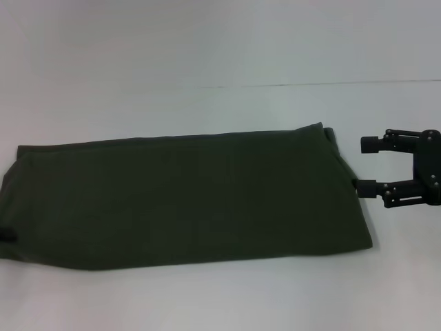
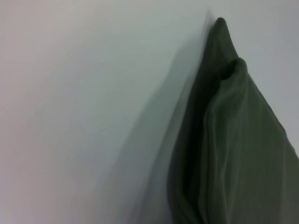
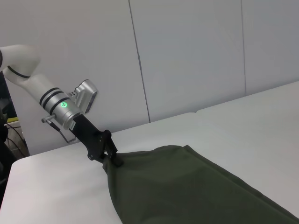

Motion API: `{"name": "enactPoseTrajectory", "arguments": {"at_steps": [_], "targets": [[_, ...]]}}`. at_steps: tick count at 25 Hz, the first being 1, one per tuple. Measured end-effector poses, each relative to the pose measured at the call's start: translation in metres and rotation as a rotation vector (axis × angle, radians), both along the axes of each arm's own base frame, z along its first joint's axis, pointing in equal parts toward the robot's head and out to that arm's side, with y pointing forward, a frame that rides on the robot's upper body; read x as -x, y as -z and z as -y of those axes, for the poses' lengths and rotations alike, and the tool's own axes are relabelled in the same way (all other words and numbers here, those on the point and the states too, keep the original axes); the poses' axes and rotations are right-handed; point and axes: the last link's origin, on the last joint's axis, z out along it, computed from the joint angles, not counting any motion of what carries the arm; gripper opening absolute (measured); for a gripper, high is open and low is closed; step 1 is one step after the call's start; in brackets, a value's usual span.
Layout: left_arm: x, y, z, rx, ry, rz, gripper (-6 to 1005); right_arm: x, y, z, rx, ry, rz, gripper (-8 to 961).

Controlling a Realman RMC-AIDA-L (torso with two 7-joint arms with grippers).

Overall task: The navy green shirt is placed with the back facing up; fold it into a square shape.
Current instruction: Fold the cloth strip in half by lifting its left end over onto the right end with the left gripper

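The navy green shirt [image 1: 186,200] lies plain side up as a long folded band across the white table [image 1: 220,296]. My right gripper [image 1: 366,165] is open just beyond the shirt's right end, and its near finger is held clear of the cloth edge. My left gripper [image 3: 114,158] is shut on the shirt's left end [image 3: 140,172] and holds that corner slightly raised. In the head view only a dark bit of it [image 1: 7,234] shows at the picture's left edge. The left wrist view shows the pinched cloth [image 2: 233,140] rising to a peak.
The table has a seam [image 1: 310,85] running across its far part. A pale panelled wall [image 3: 187,56] stands behind the table. The left arm [image 3: 51,100], white with a green light, reaches in over the table's left end.
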Motion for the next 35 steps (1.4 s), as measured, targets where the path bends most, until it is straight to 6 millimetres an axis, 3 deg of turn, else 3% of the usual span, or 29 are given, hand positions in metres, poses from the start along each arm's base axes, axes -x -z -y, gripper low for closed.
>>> {"name": "enactPoseTrajectory", "arguments": {"at_steps": [10, 19, 22, 27, 29, 32, 35], "targets": [[0.012, -0.029, 0.003, -0.023, 0.035, -0.078, 95, 0.001, 0.0, -0.003, -0.003, 0.02, -0.001, 942], [0.007, -0.035, -0.001, -0.036, 0.071, -0.085, 104, -0.004, 0.0, -0.006, -0.031, 0.043, 0.01, 942], [-0.028, -0.048, -0.023, -0.068, 0.242, -0.055, 106, -0.012, -0.006, -0.007, -0.074, 0.084, 0.013, 941], [-0.123, -0.038, -0.063, -0.064, 0.637, 0.096, 111, -0.032, -0.03, -0.002, -0.177, 0.181, -0.03, 941], [-0.167, -0.016, -0.08, -0.015, 0.787, 0.128, 113, -0.044, -0.04, 0.001, -0.227, 0.25, -0.047, 941], [-0.231, 0.037, -0.096, 0.108, 0.964, 0.137, 116, -0.052, -0.045, 0.003, -0.249, 0.301, -0.052, 941], [-0.27, 0.091, -0.097, 0.204, 1.045, 0.105, 118, -0.06, -0.05, 0.004, -0.27, 0.353, -0.052, 941]]}}
